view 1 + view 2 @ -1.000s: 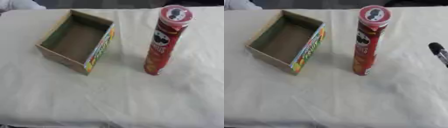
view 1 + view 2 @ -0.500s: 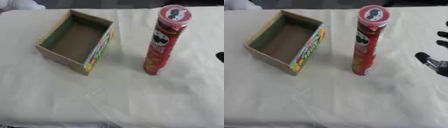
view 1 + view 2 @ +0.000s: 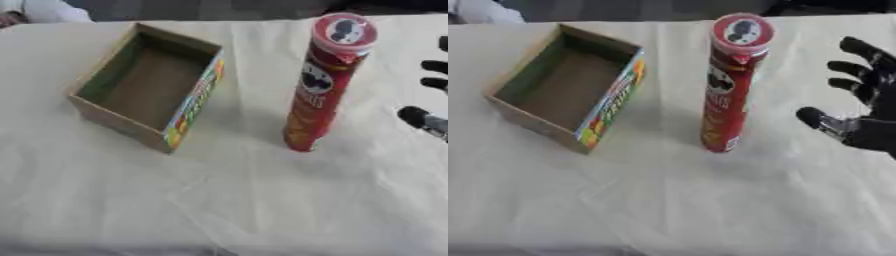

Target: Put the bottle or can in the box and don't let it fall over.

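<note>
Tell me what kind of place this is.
Probably a robot test or demo table rather than a home: a white cloth covers it, and only a staged pair sits on it, an open cardboard box and a red can, with the right robot hand open nearby.

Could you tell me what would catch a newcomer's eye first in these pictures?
The tall red can stands upright near the middle of the white-covered table. To its left sits an open, empty cardboard box with a colourful side. The robot's black right hand comes in from the right edge, fingers spread, apart from the can.
</note>
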